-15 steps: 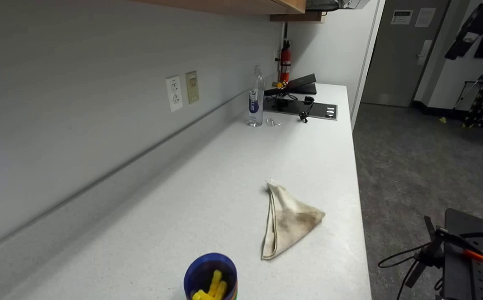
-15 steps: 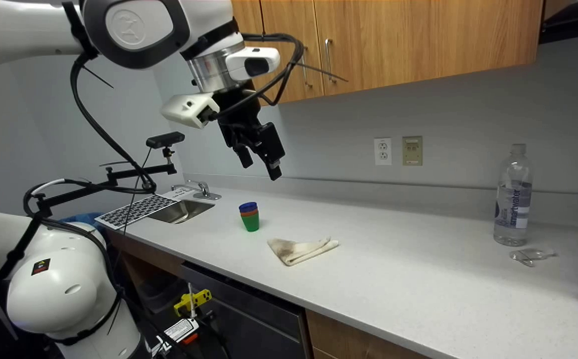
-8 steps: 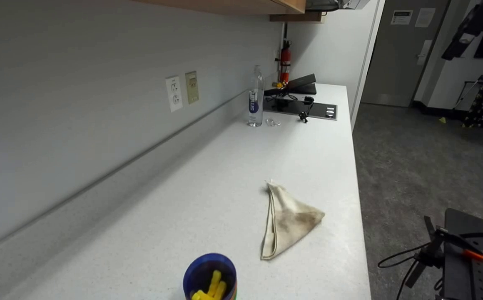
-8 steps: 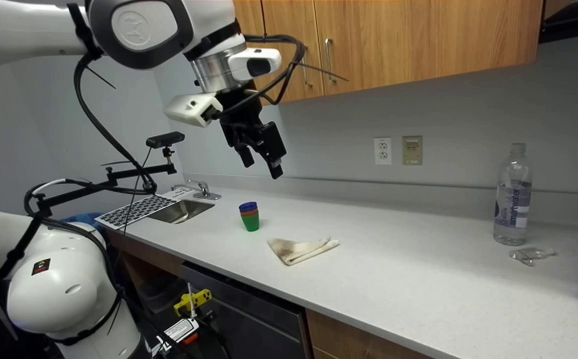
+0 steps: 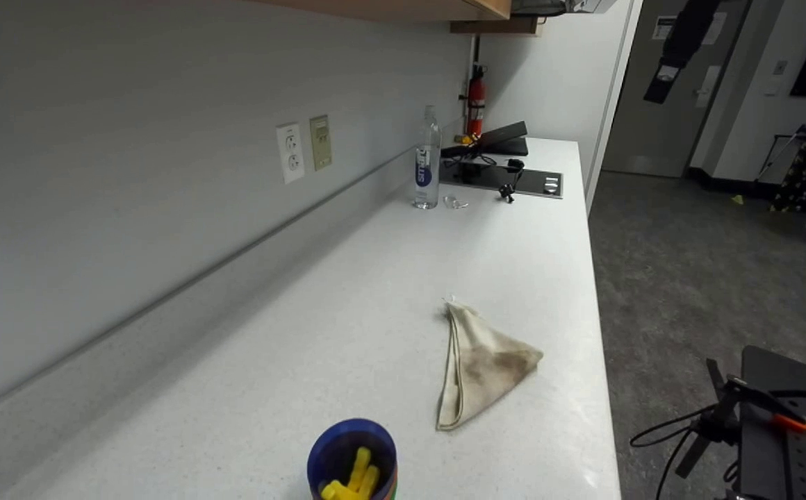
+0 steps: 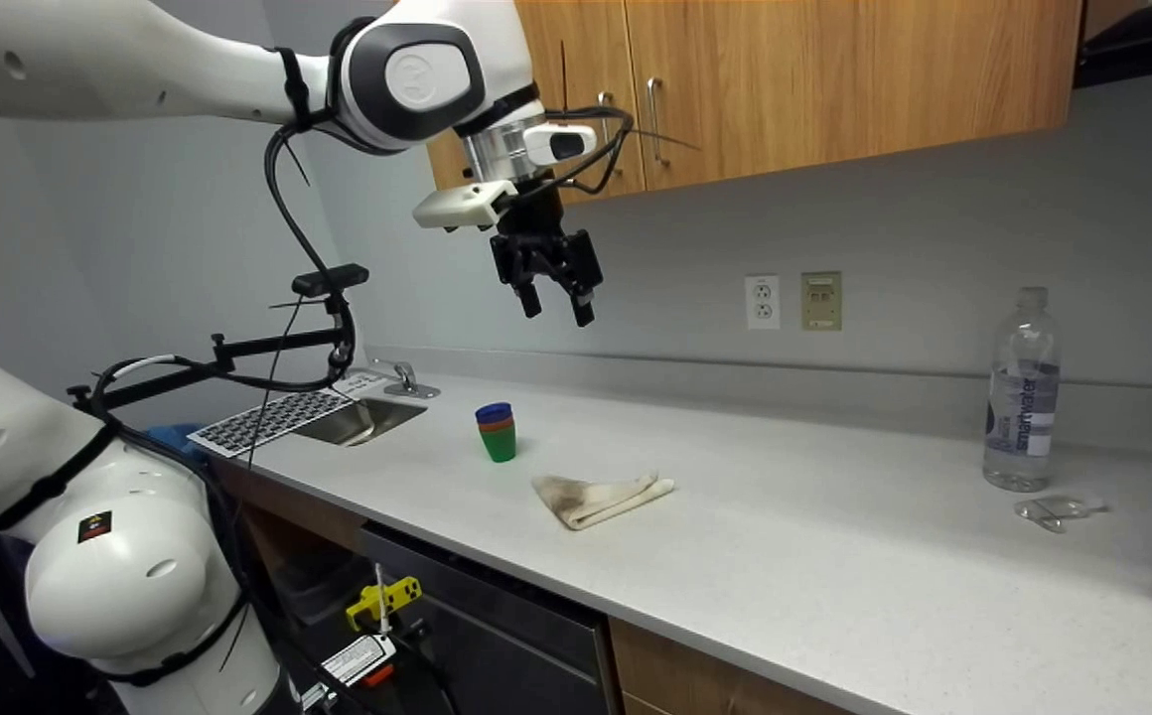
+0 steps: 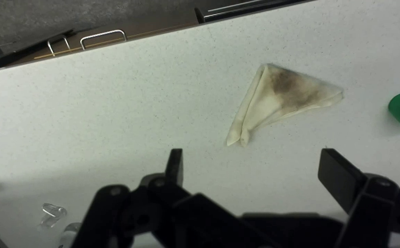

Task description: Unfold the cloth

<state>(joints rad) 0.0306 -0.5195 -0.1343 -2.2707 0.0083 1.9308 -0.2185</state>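
The cloth (image 5: 490, 364) is cream with a dark stain and lies folded into a rough triangle on the counter in both exterior views (image 6: 596, 497). In the wrist view the cloth (image 7: 286, 93) lies above the fingers, its narrow folded end pointing down toward the space between them. My gripper (image 6: 558, 308) is open and empty, high above the counter and the cloth. Its two black fingers (image 7: 250, 163) stand wide apart in the wrist view. In an exterior view only a dark part of the gripper (image 5: 674, 59) shows at the upper right.
Stacked cups (image 6: 497, 432) with yellow pieces (image 5: 354, 479) inside stand near the cloth. A water bottle (image 6: 1023, 397) and a small clear item (image 6: 1058, 509) stand farther along the counter (image 6: 785, 566). A wooden cabinet (image 6: 834, 89) hangs above. A sink (image 6: 362, 422) lies at the left end in the view showing the arm.
The arm and open gripper have moved to the right in the view showing the arm and look smaller there. The dark gripper part has moved left in the counter view. The cloth has not moved.
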